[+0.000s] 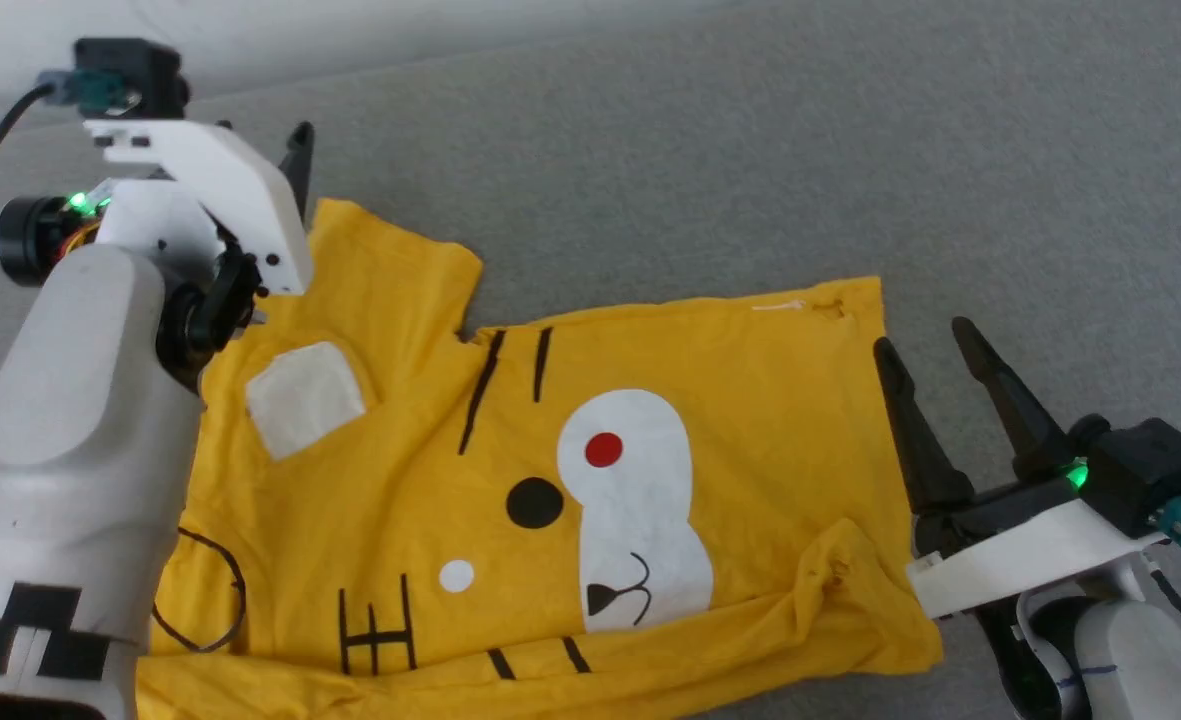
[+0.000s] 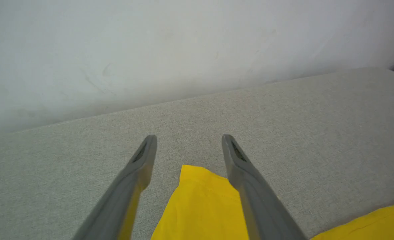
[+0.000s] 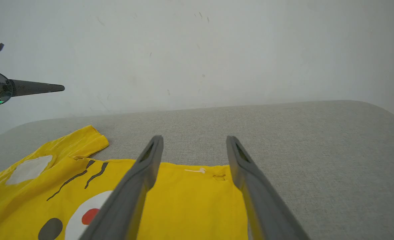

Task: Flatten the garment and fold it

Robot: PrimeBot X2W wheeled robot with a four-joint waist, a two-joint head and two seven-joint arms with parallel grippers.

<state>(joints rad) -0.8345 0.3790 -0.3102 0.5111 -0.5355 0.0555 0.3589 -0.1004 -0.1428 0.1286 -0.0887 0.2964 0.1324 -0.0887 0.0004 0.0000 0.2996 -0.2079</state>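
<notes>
Lying between left gripper (image 2: pixel 189 140) and right gripper (image 1: pixel 922 338), both spread empty, seemingly untouched: garment (image 1: pixel 750 400).

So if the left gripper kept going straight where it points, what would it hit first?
Probably the wall. The left gripper points out over the shirt and grey surface, not down into them, though depth is hard to judge.

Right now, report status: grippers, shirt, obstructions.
Left gripper open, empty, at sleeve tip. Right gripper open, empty, beside yellow T-shirt edge. Shirt spread print-up; near right corner bunched.
</notes>
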